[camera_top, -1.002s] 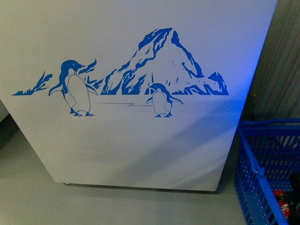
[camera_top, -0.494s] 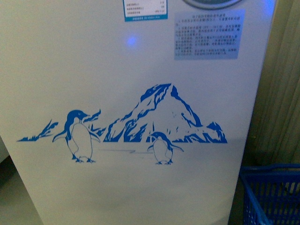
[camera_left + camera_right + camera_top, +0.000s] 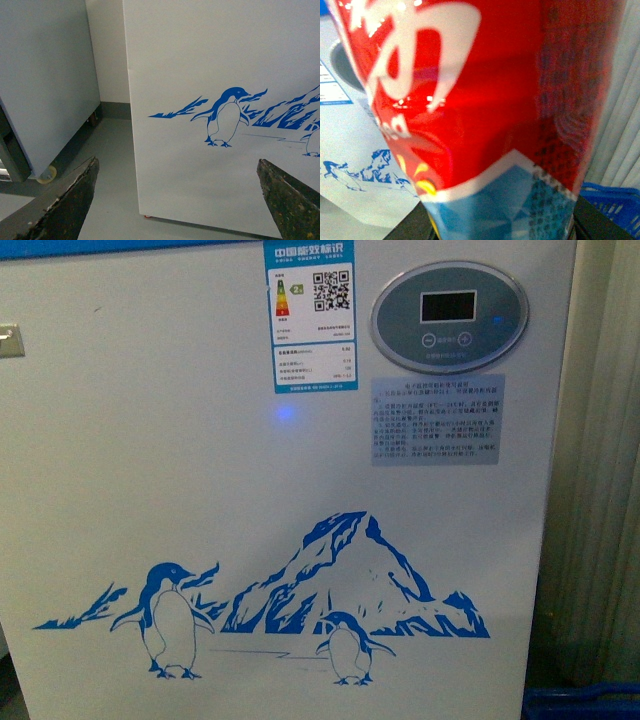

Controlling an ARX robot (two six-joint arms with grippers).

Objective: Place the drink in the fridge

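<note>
Facing the fridge (image 3: 200,440) head-on, I see its white front fill the body camera. It has a blue top rim (image 3: 120,248) and an energy label (image 3: 315,315) beside the oval grey display (image 3: 450,317). A pale notice sticker (image 3: 438,420) sits under that display, and the blue penguin-and-mountain print (image 3: 300,600) is lower down. A blue basket (image 3: 585,702) pokes in at the bottom corner, just off the fridge's right edge.

My left gripper (image 3: 177,165) is spread wide. Its two worn dark fingers (image 3: 70,200) sit at either side of the wrist view with nothing between them. Beyond them are the fridge's printed face, the grey floor (image 3: 110,165) and a grey-white cabinet (image 3: 45,75) on a castor (image 3: 47,174), standing apart from the fridge.

My right gripper (image 3: 495,232) has hold of the drink (image 3: 485,90). It is red with white lettering and a blue lower band, and it blurs across nearly the whole wrist view. Only dark bits of that gripper show, at both sides of the drink's base, close against it. The drink is outside the fridge, in front of its printed face, with the blue basket on its other side.
</note>
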